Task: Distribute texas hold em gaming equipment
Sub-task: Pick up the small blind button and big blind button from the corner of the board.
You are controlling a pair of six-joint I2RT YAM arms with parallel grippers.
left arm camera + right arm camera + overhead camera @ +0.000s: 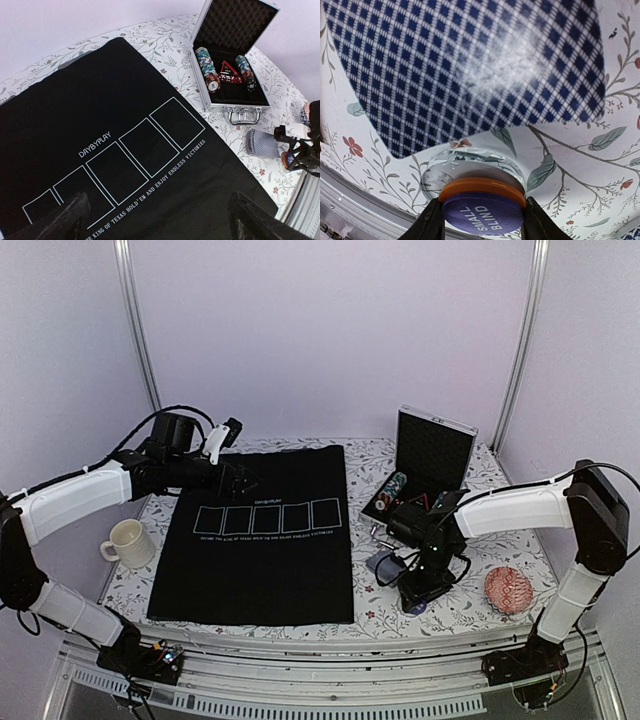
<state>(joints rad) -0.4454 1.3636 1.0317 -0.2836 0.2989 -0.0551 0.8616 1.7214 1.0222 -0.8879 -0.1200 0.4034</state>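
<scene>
Silver case (235, 107) open, chip rolls (206, 67) inside, right gripper (482, 226) pinching purple button disc (481, 210)

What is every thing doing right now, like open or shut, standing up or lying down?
Silver metal case: open, lid up, poker chips inside.
Black felt mat: spread flat.
Cream ceramic mug: upright.
Blue-checked playing cards: lying face down.
Orange-rimmed purple round disc: flat, between the right end effector's fingers.
Left end effector: open, holding nothing.
Right end effector: around the disc, grip unclear.
</scene>
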